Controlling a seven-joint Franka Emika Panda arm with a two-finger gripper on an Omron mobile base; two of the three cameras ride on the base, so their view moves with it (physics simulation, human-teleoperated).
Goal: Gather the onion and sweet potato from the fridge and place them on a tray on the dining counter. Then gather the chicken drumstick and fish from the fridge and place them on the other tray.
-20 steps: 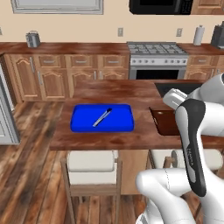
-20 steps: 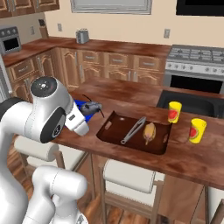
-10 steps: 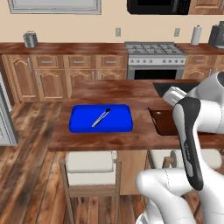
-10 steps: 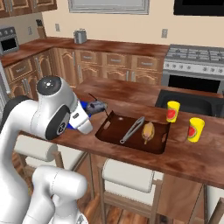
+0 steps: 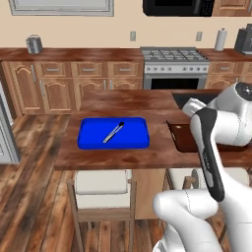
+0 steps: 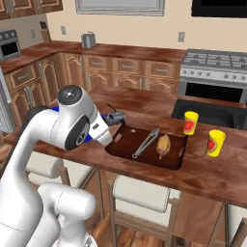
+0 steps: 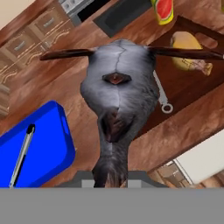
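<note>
The claw is clenched on the fish, above the table between both trays. The drumstick lies in the brown tray; the blue tray holds only a utensil.

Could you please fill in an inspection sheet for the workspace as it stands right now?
Surface: dining counter, dark wood top, carrying two trays.
Job's things: blue tray holds a slim utensil; brown tray holds the chicken drumstick beside tongs; grey fish is in the gripper, above the counter between the trays.
Clutter: two yellow cups on the counter right of the brown tray.
Grippers: gripper, jaws closed on the fish.
Cables: nothing seen.
Surroundings: stools under the counter, stove and wooden cabinets behind.
</note>
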